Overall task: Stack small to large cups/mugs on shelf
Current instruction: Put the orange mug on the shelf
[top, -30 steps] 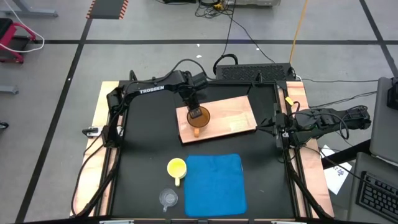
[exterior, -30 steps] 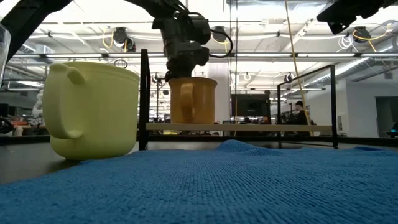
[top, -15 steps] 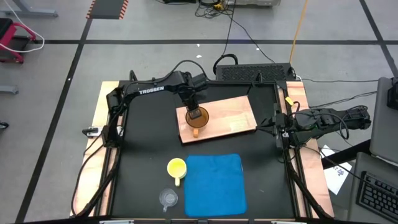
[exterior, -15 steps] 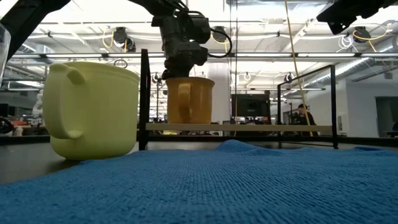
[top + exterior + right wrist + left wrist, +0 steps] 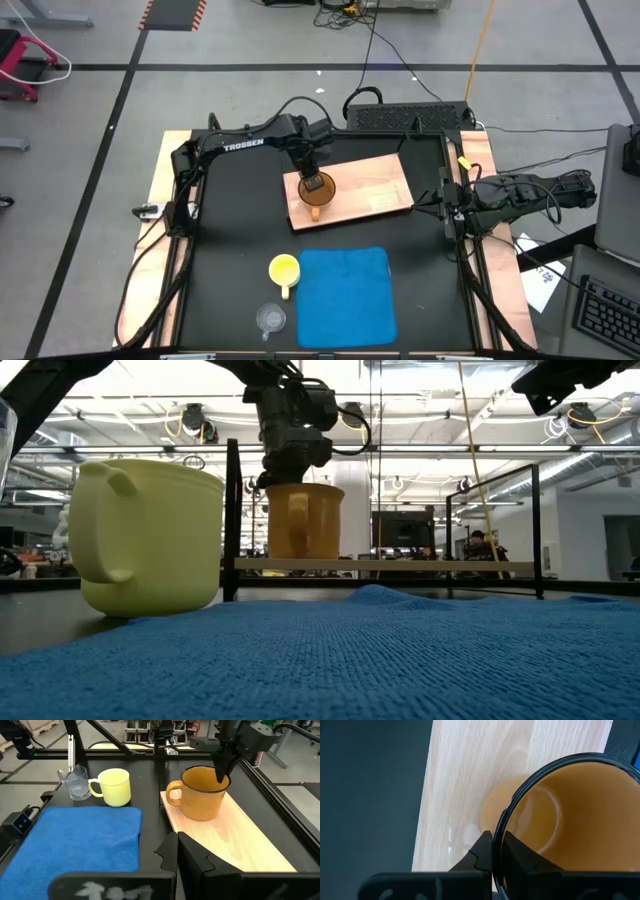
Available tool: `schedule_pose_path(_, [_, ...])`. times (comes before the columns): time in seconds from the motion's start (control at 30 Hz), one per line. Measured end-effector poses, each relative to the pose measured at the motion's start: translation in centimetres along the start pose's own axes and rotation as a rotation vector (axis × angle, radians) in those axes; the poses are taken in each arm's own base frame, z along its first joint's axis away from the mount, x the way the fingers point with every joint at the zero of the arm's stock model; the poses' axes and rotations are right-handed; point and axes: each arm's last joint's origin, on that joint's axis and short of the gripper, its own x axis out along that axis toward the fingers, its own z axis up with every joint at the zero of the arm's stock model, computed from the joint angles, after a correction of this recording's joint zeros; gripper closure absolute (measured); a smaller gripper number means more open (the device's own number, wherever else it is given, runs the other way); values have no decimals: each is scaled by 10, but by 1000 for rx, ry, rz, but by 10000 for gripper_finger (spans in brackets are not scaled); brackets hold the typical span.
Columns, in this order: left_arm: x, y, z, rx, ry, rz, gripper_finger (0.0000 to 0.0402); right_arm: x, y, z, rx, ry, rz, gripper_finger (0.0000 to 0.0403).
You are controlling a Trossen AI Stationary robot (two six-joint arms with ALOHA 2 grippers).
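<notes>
left gripper (image 5: 317, 184) jaws pinched on rim of amber-brown handled mug (image 5: 303, 520) over light-wood shelf board (image 5: 375, 185) | right gripper (image 5: 176, 851) jaws shut, empty | risk: one-sided rim pinch may tip the mug on release

Looks like a robotics lab or industrial test hall: grey concrete floor (image 5: 90, 110) marked with black tape lines (image 5: 250, 67), cables (image 5: 390, 45) trailing across it, ceiling light strips (image 5: 420, 400) over a wide open bay, probably more workstations far behind, and a keyboard (image 5: 610, 315) at the side.
</notes>
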Motion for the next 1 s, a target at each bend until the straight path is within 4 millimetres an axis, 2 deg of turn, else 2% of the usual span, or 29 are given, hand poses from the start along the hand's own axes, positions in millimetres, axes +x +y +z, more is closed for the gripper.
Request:
schedule_pose_path(0.5, [3,-17,-3,-115,26,-38,385,0,0,0,12,-4,1,403])
schedule_pose_path(0.83, [4,-18,-2,-102,21,-33,378,0,0,0,10,-4,1,403])
schedule_pose_path(1.0, [6,-18,0,-75,-2,-20,349,0,0,0,12,-3,1,403])
